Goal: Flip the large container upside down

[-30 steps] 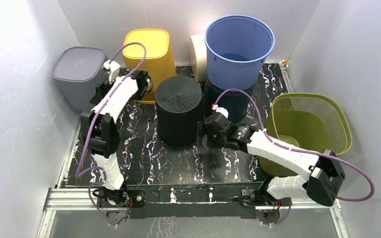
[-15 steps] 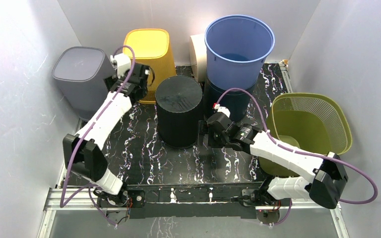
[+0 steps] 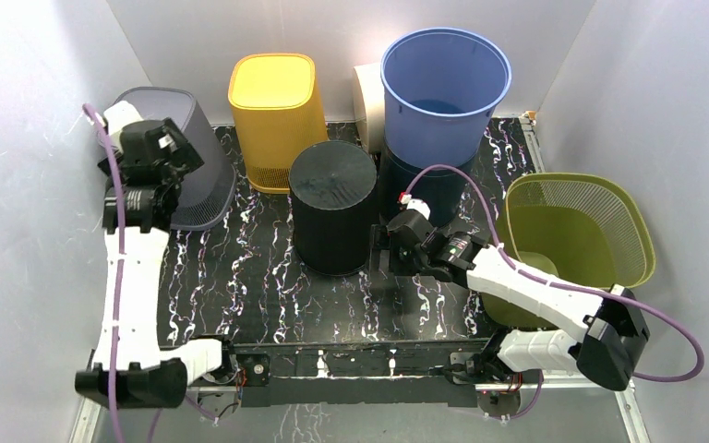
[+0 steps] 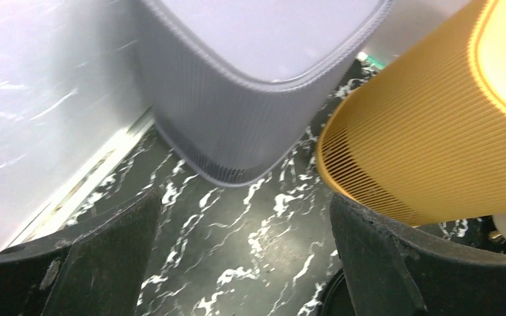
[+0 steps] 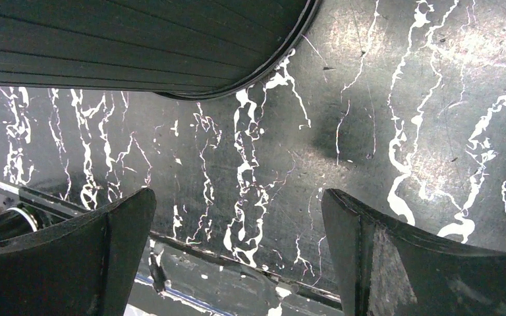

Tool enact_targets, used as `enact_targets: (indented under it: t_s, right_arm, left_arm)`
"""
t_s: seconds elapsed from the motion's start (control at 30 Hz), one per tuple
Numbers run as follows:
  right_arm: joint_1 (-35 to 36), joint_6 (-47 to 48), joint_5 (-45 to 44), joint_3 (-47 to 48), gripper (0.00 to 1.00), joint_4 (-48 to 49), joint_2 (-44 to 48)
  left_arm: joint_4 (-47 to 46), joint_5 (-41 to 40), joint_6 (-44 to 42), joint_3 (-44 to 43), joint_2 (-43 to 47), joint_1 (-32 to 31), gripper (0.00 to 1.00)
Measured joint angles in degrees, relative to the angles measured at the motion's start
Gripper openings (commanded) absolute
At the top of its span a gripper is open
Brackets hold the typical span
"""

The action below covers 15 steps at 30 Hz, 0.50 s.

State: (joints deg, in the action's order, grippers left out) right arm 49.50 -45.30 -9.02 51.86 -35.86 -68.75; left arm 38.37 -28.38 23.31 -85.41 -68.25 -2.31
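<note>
Jaws, two pairs, wide apart, empty; one black bin (image 3: 332, 185), one grey bin (image 3: 201, 157), one yellow bin (image 3: 272, 83)

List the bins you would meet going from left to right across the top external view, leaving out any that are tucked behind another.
Grey bin → yellow bin → black bin → blue bucket → olive-green mesh basket.
</note>
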Motion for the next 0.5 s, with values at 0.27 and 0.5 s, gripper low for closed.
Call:
enact_targets:
  t_s: [0.27,0.5]
  right_arm:
    - [0.0,0.3,0.2,0.0,0.98,0.0,-2.3]
    - [0.0,0.9,0.4,0.0,0.98,0.0,-2.6]
  left_arm:
    - [6.3,-3.6,-0.7,5.3,8.2,7.0,0.98]
    - [-2.2,-3.8,-1.5,10.5,-0.9,15.7,0.98]
